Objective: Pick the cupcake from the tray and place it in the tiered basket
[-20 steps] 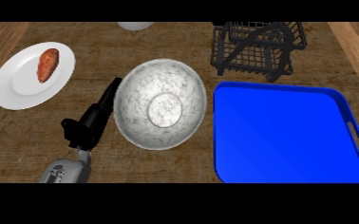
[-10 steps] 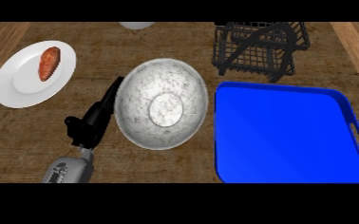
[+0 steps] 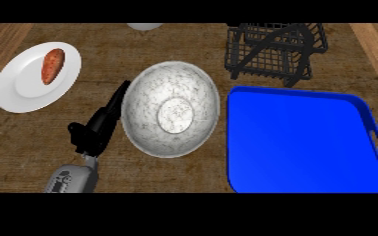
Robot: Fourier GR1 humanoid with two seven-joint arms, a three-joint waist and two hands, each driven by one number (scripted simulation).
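Centrally, a round marbled-grey bowl [image 3: 144,95] is set on the wood-grained surface [image 3: 88,45], flanked by a glossy blue rectangular tray [image 3: 295,140] and the left hand [image 3: 96,127], released, fingers straight. A black wire basket [image 3: 277,50] is seen behind. The cupcake cannot be located.

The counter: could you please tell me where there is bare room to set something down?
Bare wood lies between the plate and the bowl on the far side, and near the front edge below the plate. The blue tray shows nothing on it. It is crowded where the left hand lies beside the bowl and where bowl, tray and basket come close.
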